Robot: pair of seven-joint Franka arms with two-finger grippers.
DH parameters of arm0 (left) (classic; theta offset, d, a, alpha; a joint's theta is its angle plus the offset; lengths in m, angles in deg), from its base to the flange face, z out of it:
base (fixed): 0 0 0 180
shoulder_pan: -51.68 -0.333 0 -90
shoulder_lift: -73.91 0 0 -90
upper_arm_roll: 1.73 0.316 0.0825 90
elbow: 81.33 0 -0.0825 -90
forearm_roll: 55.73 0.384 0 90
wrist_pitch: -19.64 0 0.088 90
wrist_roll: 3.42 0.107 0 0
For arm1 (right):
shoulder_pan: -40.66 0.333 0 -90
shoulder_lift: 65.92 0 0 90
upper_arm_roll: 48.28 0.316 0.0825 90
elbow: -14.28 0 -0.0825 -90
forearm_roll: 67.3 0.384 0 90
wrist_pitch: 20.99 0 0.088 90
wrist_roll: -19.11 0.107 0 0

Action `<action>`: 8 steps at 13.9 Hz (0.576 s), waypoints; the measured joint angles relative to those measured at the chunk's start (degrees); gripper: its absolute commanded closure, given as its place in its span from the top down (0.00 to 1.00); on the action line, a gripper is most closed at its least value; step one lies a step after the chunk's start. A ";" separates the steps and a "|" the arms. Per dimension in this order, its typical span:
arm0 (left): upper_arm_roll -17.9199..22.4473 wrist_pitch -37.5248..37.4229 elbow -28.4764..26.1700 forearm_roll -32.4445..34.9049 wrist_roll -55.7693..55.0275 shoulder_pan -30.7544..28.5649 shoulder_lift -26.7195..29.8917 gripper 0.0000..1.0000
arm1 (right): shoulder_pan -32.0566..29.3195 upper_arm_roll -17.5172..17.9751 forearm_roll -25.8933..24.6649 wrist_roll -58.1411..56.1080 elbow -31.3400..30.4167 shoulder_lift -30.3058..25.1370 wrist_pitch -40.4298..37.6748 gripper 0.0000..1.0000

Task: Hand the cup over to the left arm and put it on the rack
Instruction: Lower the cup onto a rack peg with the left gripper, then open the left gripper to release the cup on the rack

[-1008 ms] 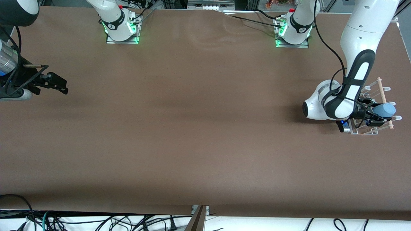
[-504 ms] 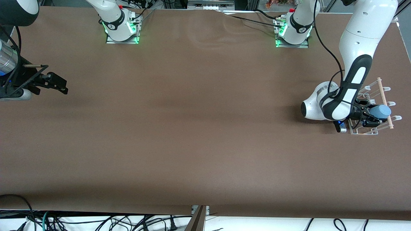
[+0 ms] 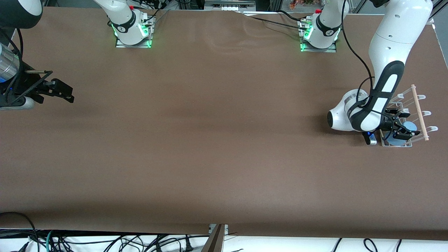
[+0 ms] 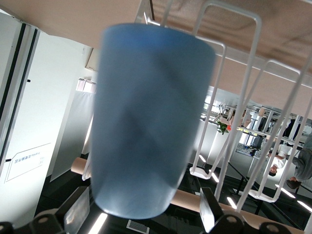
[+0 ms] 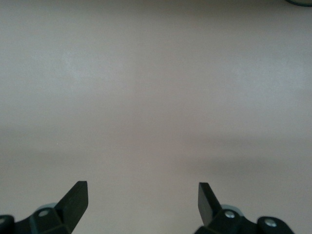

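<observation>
Now released, cup (image 3: pixel 402 131) dropped into rack (image 3: pixel 416 105), left tool (image 3: pixel 402 123) opened.

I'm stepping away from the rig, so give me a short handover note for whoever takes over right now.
Left gripper: open, at the rack at the left arm's end of the table, fingers either side of the cup without gripping it.
Right gripper: open, empty, waiting over the right arm's end of the table.
Cup: in the rack among the prongs.
Done: handover and release.
Left: withdraw the left arm and check that the cup sits steady.
</observation>
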 measured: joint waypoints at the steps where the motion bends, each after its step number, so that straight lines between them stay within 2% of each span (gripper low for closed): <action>1: -0.04 0.00 0.01 0.00 -0.07 0.00 0.00 1.00 | 0.00 0.00 0.00 -0.03 0.06 0.00 0.00 1.00; 5: -0.27 -0.03 0.69 -1.11 -0.51 0.00 0.91 1.00 | 0.00 0.00 0.01 -0.11 0.22 0.03 0.00 1.00; 8: -0.78 -0.16 2.72 -8.26 -0.55 0.90 3.84 1.00 | -0.01 0.00 0.01 -0.14 0.23 0.04 0.00 1.00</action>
